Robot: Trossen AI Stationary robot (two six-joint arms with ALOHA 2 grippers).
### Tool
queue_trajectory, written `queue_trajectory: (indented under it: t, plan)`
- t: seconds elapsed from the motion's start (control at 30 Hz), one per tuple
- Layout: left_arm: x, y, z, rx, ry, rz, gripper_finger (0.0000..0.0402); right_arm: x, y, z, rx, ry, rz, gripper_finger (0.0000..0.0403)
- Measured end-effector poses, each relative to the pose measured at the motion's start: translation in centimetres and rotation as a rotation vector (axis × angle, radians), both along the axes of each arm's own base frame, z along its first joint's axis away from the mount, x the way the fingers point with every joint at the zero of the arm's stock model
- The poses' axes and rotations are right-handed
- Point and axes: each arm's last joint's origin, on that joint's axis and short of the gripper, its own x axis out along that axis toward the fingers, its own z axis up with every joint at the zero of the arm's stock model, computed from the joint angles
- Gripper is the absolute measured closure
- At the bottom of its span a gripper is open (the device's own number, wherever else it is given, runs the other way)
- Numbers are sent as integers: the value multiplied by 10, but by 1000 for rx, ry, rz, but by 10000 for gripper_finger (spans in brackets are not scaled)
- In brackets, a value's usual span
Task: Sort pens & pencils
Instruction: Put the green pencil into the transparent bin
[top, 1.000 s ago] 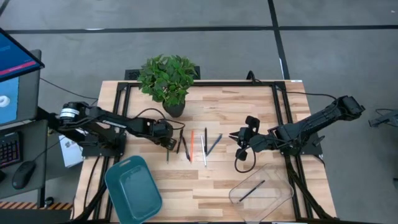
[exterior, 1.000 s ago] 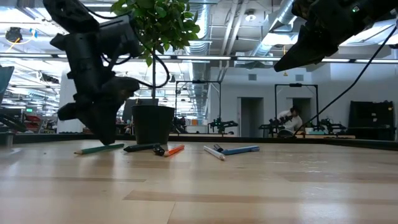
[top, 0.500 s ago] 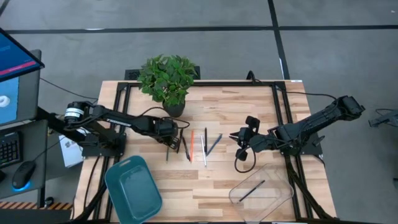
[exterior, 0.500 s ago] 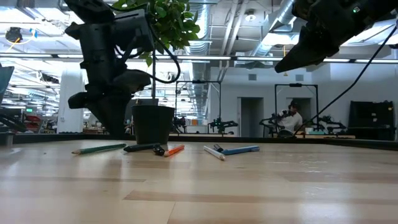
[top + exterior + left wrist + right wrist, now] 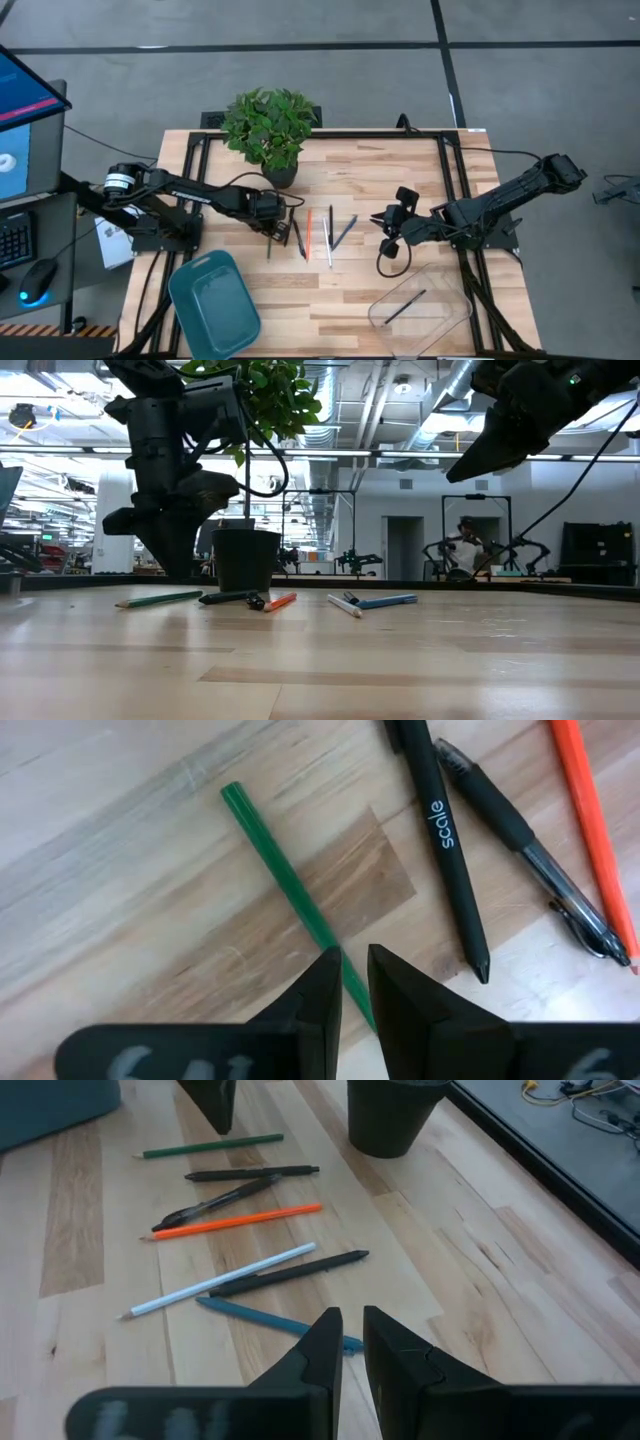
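Low, left gripper (image 5: 352,982) hovers over green pencil (image 5: 285,883).

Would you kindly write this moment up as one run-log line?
left hand: shut, above green pencil | right hand: shut, raised, waiting | seven pens and pencils on table; one in clear bin

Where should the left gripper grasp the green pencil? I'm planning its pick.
Probably mid-shaft, from straight above: the thin green pencil lies flat on the wooden table, clear of the black pen beside it. The left gripper should set its fingers across the shaft.
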Motion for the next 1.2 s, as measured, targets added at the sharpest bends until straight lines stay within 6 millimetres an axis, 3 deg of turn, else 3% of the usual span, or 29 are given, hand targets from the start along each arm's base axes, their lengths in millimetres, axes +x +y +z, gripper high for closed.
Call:
queue_trajectory:
  t: [0.53, 1.2]
  plan:
    - [8, -1, 3, -3, -90, -122, 358, 0, 0, 0, 0, 0, 0, 335]
    - [6, -1, 2, -18, -64, -67, 353, 0, 0, 0, -6, 3, 5, 335]
